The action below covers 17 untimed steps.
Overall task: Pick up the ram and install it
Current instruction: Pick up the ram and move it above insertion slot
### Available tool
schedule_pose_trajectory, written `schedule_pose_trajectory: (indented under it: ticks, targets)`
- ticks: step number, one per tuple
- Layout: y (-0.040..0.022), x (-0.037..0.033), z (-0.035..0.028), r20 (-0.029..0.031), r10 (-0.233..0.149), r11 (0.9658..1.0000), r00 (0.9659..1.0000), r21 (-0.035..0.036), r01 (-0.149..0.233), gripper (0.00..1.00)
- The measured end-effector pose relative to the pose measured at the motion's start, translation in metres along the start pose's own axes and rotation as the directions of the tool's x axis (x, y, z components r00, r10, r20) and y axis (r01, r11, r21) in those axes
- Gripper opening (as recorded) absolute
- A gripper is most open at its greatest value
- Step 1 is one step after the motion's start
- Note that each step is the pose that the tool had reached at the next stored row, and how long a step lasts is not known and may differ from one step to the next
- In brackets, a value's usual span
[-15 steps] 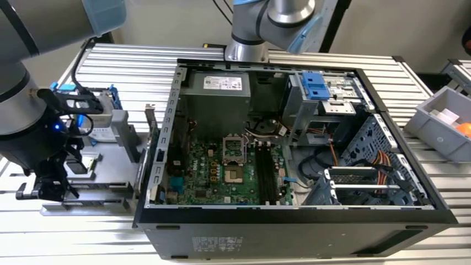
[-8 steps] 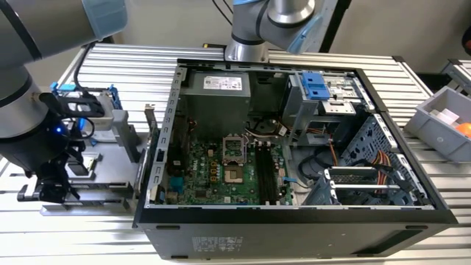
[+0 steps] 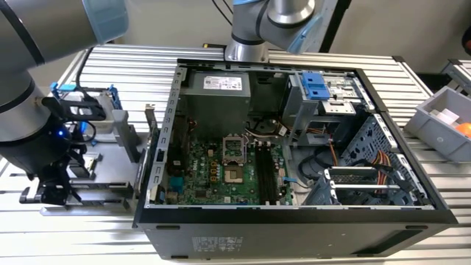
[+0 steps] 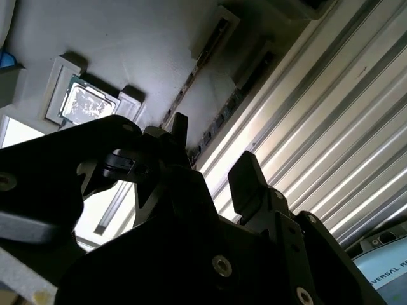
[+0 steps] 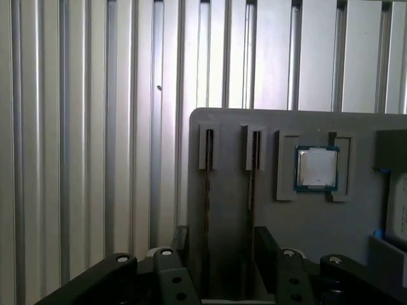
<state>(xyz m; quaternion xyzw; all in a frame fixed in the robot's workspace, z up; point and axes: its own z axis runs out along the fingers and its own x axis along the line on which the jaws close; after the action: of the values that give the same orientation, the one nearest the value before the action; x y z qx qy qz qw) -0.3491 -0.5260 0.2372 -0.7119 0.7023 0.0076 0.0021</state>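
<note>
Little is done, I judge: the thin dark ram stick stands edge-up in a grey slotted holder plate on the ribbed metal bench, the black gripper poised over it with fingers apart, so lifting and installing both remain.

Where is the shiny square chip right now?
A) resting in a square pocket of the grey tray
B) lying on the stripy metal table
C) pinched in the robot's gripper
A: in the first wrist view the square chip sits in a pocket of the grey tray, and the open gripper holds nothing.
</note>
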Motion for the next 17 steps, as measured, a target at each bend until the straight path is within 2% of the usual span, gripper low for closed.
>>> schedule_pose_trajectory:
  ticks: [17]
  targets:
    - [-0.0002, 0.0011, 0.0129, -0.0081, 0.010, 1.0000, 0.9999, 0.0000, -0.010, 1.00]
